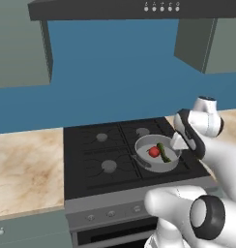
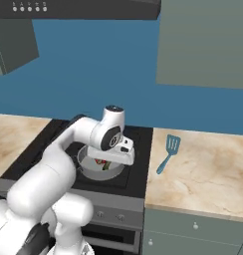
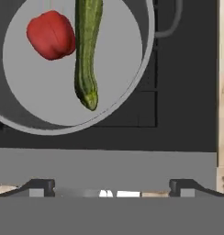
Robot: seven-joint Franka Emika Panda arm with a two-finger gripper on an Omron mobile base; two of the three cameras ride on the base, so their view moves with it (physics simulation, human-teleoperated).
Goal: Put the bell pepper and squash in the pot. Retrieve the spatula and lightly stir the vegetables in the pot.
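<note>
lying in pot (image 3: 132, 98): bell pepper (image 3: 50, 35), squash (image 3: 87, 50) beside it.

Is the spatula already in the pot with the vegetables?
No, the spatula lies on the counter right of the stove, apart from the pot.

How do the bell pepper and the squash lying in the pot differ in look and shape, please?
The bell pepper is bright red and rounded; the squash is dark green, slim and long. The squash spans far more of the pot floor than the pepper. Both lie side by side inside it.
</note>
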